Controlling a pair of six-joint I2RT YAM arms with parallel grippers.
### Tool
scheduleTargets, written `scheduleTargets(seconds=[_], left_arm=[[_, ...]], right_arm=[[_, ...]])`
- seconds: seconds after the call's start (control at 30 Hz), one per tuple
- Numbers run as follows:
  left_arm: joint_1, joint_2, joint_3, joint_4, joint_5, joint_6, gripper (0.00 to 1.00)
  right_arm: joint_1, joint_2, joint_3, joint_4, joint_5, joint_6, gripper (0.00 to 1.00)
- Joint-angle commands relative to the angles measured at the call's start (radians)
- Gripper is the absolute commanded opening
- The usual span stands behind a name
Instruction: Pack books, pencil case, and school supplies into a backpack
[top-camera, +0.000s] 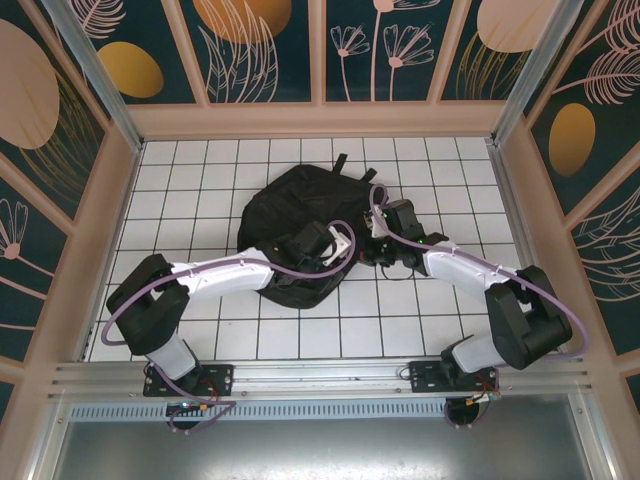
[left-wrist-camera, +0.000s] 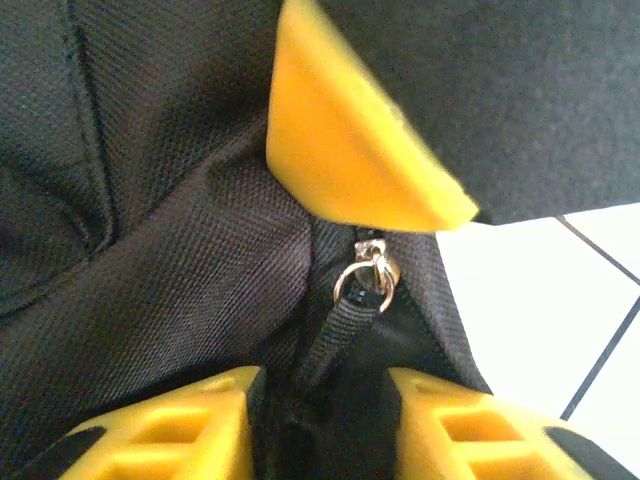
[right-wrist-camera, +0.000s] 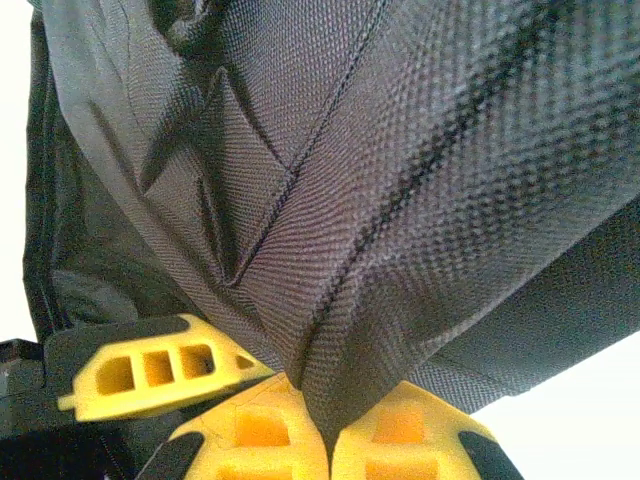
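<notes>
The black backpack (top-camera: 290, 215) lies slumped in the middle of the white tiled table. My left gripper (top-camera: 338, 246) is at its right edge. In the left wrist view its yellow fingers (left-wrist-camera: 180, 425) stand a little apart, with the backpack's zip pull strap (left-wrist-camera: 345, 325) and dark fabric between them. A metal ring (left-wrist-camera: 362, 280) tops the strap. My right gripper (top-camera: 375, 243) is shut on a fold of backpack fabric (right-wrist-camera: 330, 330), fingertips (right-wrist-camera: 265, 425) nearly together. Each wrist view also catches a yellow finger of the other gripper. The books, pencil case and school supplies are out of view.
The tiled table (top-camera: 200, 190) is boxed in by low walls with patterned panels on the left, back and right. A backpack strap (top-camera: 340, 163) sticks out toward the back wall. Purple cables loop along both arms.
</notes>
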Motion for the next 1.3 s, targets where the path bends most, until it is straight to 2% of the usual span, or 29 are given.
scheduleTargets(seconds=[0.0, 0.13, 0.43, 1.27], left_arm=[[-0.002, 0.030, -0.006, 0.052, -0.044, -0.002, 0.23], [-0.001, 0.015, -0.014, 0.059, -0.041, -0.002, 0.00], [-0.001, -0.133, -0.029, -0.006, -0.072, 0.011, 0.00], [-0.001, -0.311, -0.167, -0.140, -0.048, -0.012, 0.00]], right_arm=[[0.001, -0.017, 0.002, 0.148, -0.098, 0.031, 0.00], [0.000, -0.025, -0.007, 0.139, -0.085, 0.029, 0.00], [-0.002, -0.032, -0.007, 0.090, -0.011, 0.009, 0.00], [-0.034, -0.061, 0.047, -0.022, 0.148, -0.001, 0.00]])
